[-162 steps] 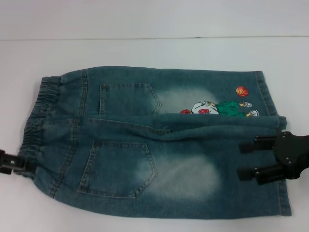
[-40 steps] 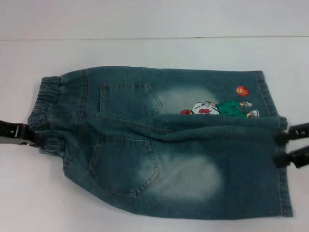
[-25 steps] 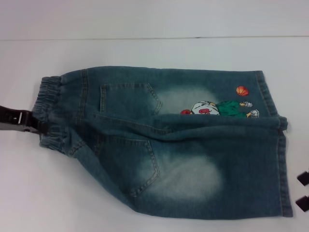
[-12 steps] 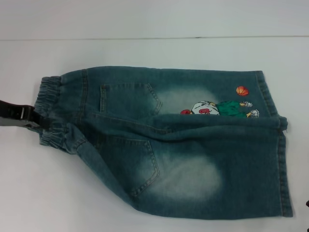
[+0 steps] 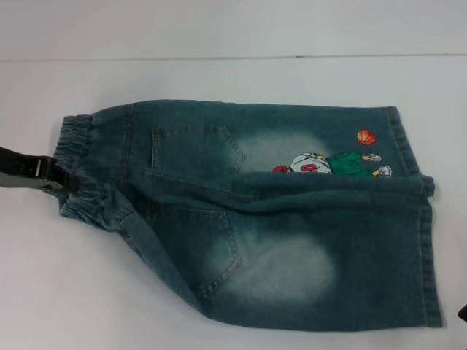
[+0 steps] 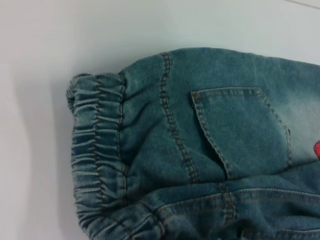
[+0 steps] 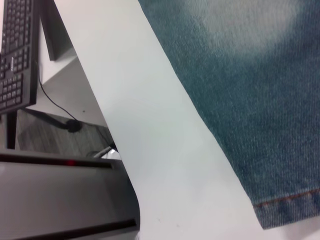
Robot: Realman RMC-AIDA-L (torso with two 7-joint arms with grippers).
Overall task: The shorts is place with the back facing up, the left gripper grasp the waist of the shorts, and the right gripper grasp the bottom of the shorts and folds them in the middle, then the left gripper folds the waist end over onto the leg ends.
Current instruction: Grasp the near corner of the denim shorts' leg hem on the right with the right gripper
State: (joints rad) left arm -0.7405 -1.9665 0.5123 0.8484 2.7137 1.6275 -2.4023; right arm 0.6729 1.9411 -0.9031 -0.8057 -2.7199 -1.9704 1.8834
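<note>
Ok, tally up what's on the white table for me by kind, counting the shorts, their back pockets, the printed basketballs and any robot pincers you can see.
Denim shorts: 1
Patch pockets: 2, far one and near one
Orange basketball print: 1
Pincers: 1, the left pincer at the waist; the right pincer shows only as a dark sliver at the frame edge
Total: 5

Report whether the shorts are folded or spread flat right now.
Not folded in half: the shorts lie with both legs side by side, cartoon print partly covered. The left gripper is at the waist; waist end not yet folded over.
</note>
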